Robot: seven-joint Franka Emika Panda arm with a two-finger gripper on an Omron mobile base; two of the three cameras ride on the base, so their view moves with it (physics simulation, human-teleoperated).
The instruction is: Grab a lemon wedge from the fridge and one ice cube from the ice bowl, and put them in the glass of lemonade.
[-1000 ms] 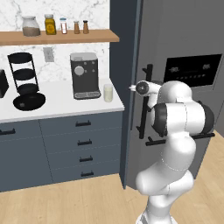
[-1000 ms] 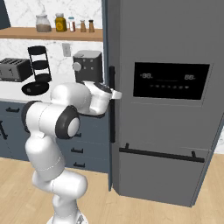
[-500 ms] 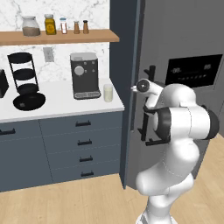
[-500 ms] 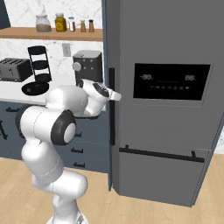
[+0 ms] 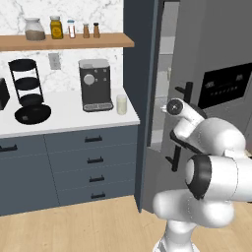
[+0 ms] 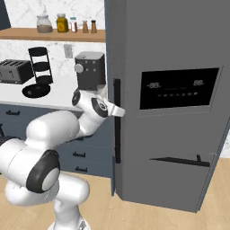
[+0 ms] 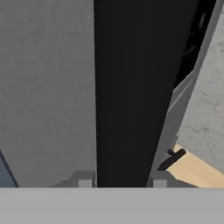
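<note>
**Hand view: pincer on fridge handle, door part-open**

Item 1. Pincer [image 7: 121, 183]: lower centre of the hand view, its two grey tips set either side of a black vertical bar that runs from top to bottom of the frame. Judged to be pinching the bar, as the tips sit against its edges. In the right base view the hand reaches the same bar at centre frame.

Item 2. Door handle [image 6: 117, 120]: black bar on the left edge of the fridge's upper door, centre of the right base view.

Item 3. Fridge door: in the left base view it stands ajar at upper centre, a pale strip of interior visible behind its edge. Contents not legible; no lemon wedge can be made out.

Item 4. Glass of lemonade [image 5: 121, 104]: on the bench [image 5: 69, 115], centre left of the left base view, just right of the coffee machine [image 5: 95, 84].

Item 5. Ice bowl [image 5: 32, 113]: black, far left of the bench, below the tiered rack [image 5: 27, 81]. Any cube inside is too small to tell.

Progress, as judged: only the door-opening step is in hand. Fetching the wedge, fetching the cube, and both drops into the glass remain.
</note>
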